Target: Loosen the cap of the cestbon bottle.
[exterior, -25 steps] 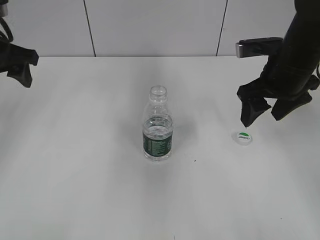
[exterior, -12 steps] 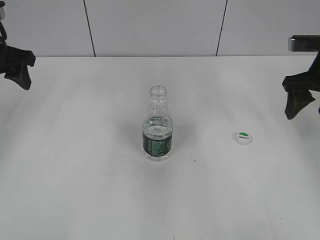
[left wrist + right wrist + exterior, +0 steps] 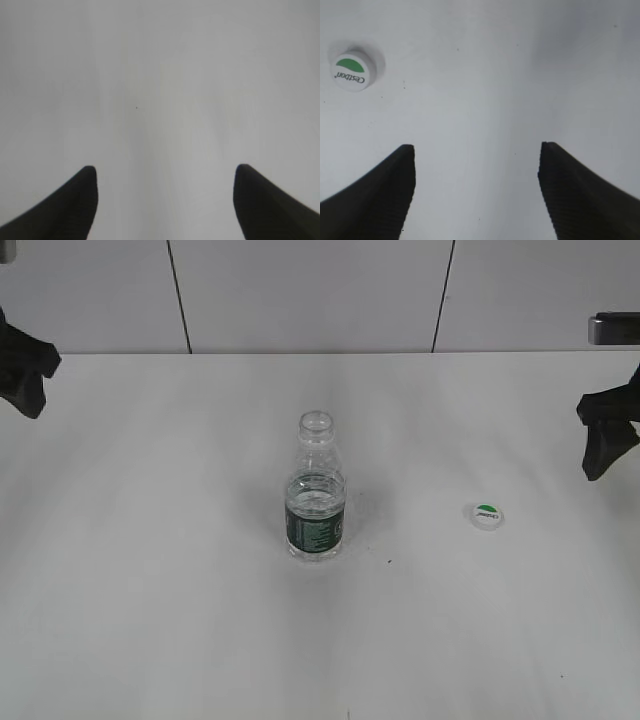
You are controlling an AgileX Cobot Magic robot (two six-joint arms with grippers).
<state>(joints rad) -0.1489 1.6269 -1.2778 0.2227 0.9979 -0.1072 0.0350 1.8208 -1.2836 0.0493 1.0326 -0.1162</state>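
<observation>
At the table's (image 3: pixel 150 620) centre your bottle (image 3: pixel 316 502) stands upright with its neck bare; the cap (image 3: pixel 486 516) lies flat to its right, well apart. Judge the task done, nothing left. Both the left gripper (image 3: pixel 165 200) and right gripper (image 3: pixel 476 187) are spread and empty. Since a second ago, the right arm has pulled back from beside the cap to the edge.

Even, bright, diffuse light on my white bench (image 3: pixel 150 590), only a faint soft shadow beside the bottle (image 3: pixel 316 502), no glare, my left wrist view hazy, my pincer tips (image 3: pixel 165 200) blurred dark.
</observation>
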